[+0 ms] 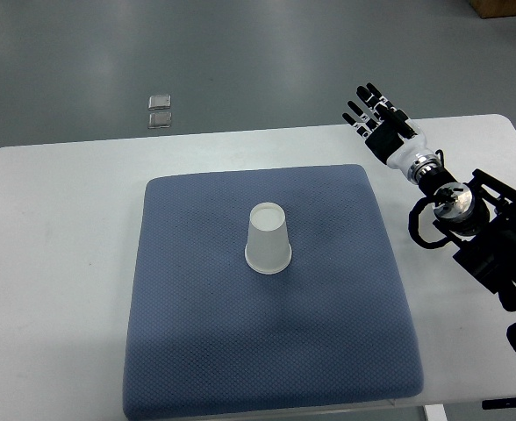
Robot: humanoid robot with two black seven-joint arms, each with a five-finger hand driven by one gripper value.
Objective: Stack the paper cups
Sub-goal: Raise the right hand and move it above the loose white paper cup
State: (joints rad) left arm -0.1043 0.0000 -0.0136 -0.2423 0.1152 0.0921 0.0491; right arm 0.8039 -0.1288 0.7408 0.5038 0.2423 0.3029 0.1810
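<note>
Your right hand [383, 125] hovers over the far right part of the desk [56, 228], fingers spread and holding nothing. The paper cup [268, 239] stands upside down well off to its left and nearer you, mid blue mat [267, 351]. Expect it light, thin and easily crushed, so take it gently around the side wall.

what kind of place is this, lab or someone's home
Probably a lab or test room: a plain white table on a bare grey floor, with a blue mat laid out under one paper cup.
</note>
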